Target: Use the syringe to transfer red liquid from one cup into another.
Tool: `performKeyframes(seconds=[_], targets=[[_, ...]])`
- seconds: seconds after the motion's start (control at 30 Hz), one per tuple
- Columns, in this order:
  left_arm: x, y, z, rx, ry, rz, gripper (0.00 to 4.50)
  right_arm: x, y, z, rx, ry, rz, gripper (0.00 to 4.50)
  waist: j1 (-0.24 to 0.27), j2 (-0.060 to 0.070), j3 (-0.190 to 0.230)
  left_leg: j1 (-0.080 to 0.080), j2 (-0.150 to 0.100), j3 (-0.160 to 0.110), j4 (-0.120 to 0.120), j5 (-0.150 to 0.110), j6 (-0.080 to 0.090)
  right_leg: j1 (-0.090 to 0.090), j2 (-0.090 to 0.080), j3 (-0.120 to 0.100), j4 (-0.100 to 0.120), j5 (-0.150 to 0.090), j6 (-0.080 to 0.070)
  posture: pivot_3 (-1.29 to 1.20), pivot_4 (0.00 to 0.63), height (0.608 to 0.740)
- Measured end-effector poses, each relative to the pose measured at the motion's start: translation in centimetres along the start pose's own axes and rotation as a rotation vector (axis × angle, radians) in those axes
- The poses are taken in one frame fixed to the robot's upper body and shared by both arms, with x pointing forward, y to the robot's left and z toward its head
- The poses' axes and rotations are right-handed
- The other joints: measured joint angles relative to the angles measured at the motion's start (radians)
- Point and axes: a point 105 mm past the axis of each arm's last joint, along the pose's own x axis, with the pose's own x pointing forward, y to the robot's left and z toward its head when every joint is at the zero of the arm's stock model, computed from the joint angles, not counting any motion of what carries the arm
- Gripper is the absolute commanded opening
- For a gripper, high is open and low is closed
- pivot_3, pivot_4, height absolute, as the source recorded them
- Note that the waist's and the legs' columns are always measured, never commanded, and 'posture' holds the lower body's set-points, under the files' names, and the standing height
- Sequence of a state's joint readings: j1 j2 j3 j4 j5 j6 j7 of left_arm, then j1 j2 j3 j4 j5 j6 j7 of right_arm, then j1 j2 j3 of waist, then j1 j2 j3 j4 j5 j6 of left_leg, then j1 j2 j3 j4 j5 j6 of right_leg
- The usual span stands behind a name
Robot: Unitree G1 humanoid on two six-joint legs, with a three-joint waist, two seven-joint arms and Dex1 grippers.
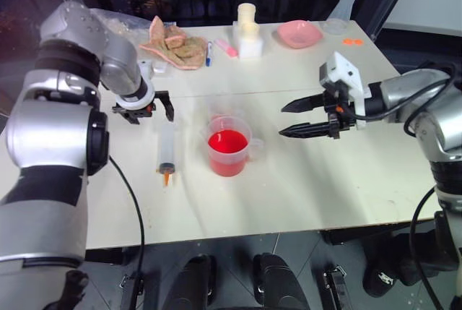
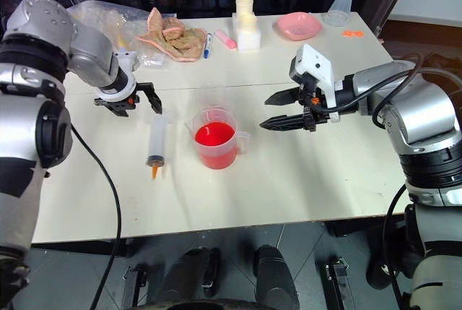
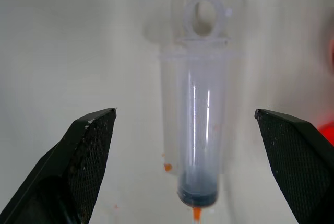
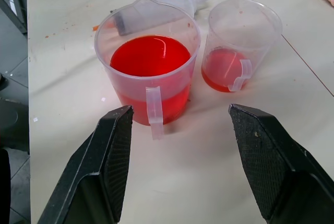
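Left of centre in the head view, our left gripper (image 1: 144, 110) hangs spread wide just above the plunger end of the syringe (image 1: 167, 152), which lies flat on the table (image 1: 325, 180), orange tip toward the lower edge. The big cup (image 1: 229, 145) of red liquid (image 1: 227, 141) stands just right of it; the smaller cup (image 4: 241, 44) sits behind. Our right gripper (image 1: 309, 116), fingers apart and empty, hovers at centre right. Risk as we judge it: the round barrel rolls out of a closing pinch, or gets nudged into the full cup.
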State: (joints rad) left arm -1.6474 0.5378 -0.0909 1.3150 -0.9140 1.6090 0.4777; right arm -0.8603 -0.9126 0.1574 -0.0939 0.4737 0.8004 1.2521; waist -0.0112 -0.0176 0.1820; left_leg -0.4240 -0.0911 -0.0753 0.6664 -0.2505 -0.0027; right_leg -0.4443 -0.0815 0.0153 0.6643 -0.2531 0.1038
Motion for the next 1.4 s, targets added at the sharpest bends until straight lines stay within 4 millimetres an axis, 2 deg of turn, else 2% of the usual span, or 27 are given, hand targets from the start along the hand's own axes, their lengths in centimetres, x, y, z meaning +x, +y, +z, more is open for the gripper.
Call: performKeyframes(seconds=[0.1,0.27,0.47,0.73,0.9,1.0,1.23,1.4], targets=[[1.0,-0.1,-0.9,-0.01,0.062,0.005,4.46,0.0,0.0,0.0,0.0,0.0,-0.003,3.04,-0.001,0.0,0.0,0.0,0.0,0.0,0.0,0.0,0.0,0.0,0.0,0.0,0.0,0.0,0.0,0.0,0.15,0.74],[1.3,0.2,-0.9,-0.021,0.056,0.006,4.46,0.0,-0.1,0.0,0.001,0.0,-0.01,3.04,0.0,0.0,0.0,0.0,0.0,0.0,0.0,0.0,0.0,0.0,0.0,0.0,0.0,0.0,0.0,0.0,0.15,0.74],[3.7,0.0,-1.4,-0.023,0.063,-0.01,4.46,0.0,0.0,0.0,0.002,0.003,-0.015,3.04,0.001,0.0,0.0,-0.001,0.0,0.0,0.001,0.0,-0.001,0.0,0.0,0.0,0.001,0.0,0.0,0.0,0.15,0.74],[6.2,-0.1,-1.0,-0.068,-0.01,-0.014,4.46,-0.1,0.2,-0.3,0.017,0.015,-0.028,3.04,0.001,0.0,0.0,-0.001,0.0,0.0,0.001,0.001,-0.001,-0.001,0.0,0.0,0.001,0.0,0.0,0.0,0.15,0.74],[6.4,-0.1,-0.7,-0.079,-0.044,-0.008,4.46,-0.2,0.4,-0.2,0.014,0.011,-0.03,3.04,0.001,0.0,0.0,0.0,0.0,0.0,0.001,0.001,-0.001,0.0,0.0,0.0,0.001,0.0,0.0,0.0,0.15,0.74],[6.6,-0.1,-0.5,-0.084,-0.068,0.006,3.72,-0.2,0.6,-0.3,0.026,0.02,-0.026,3.04,0.002,0.0,0.0,0.001,0.0,0.0,0.001,0.001,-0.002,0.001,0.0,0.0,0.002,0.0,0.0,0.0,0.15,0.74],[6.8,0.8,-0.5,-0.105,-0.095,0.021,1.62,-0.7,0.4,0.0,0.015,0.013,-0.05,3.04,0.005,0.0,-0.001,0.003,0.0,0.0,0.001,0.001,-0.002,0.002,0.0,0.0,0.002,0.001,0.0,0.0,0.15,0.74],[6.3,1.0,-0.6,-0.134,-0.111,-0.015,1.52,-0.7,0.4,0.0,0.014,0.013,-0.051,3.04,0.003,0.0,0.0,0.002,0.0,0.0,0.001,0.002,-0.002,0.001,0.0,0.0,0.002,0.001,0.0,0.0,0.15,0.74]])
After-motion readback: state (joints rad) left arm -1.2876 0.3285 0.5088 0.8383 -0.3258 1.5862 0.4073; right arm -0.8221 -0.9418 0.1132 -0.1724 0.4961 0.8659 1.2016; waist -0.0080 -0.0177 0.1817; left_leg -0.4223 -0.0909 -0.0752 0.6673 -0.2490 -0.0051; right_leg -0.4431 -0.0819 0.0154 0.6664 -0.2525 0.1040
